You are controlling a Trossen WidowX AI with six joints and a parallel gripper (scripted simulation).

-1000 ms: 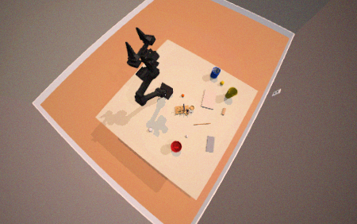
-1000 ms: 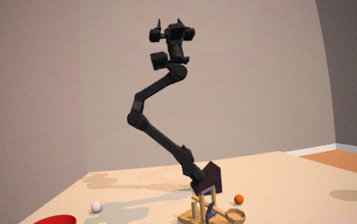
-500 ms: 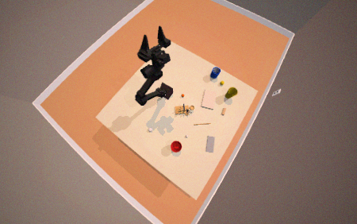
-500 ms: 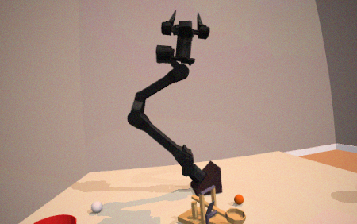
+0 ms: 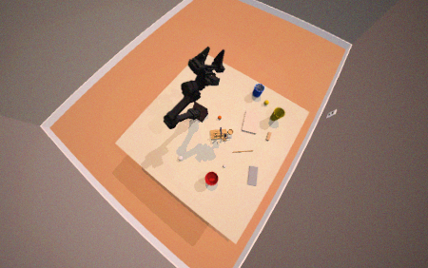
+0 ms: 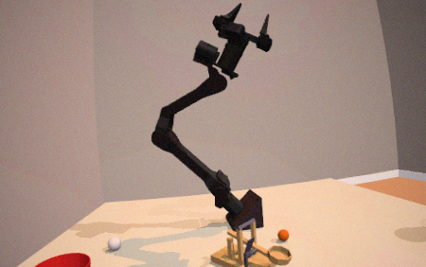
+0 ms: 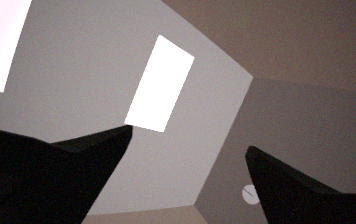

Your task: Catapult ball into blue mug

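While the arm is rearing high over the table, the claw is pointing upward, its fingers standing spread almost as wide as they go and gripping nothing. The wrist camera is looking past both fingertips at a bright panel and the walls.

Below, the catapult is sitting near the arm's base, its cup holding no ball. An orange ball is resting near the catapult, and a white ball is lying farther off, on the red mug's side. The blue mug is standing near the table's edge, with a yellow ball between it and a green cup. The red mug is standing well apart from the blue one.
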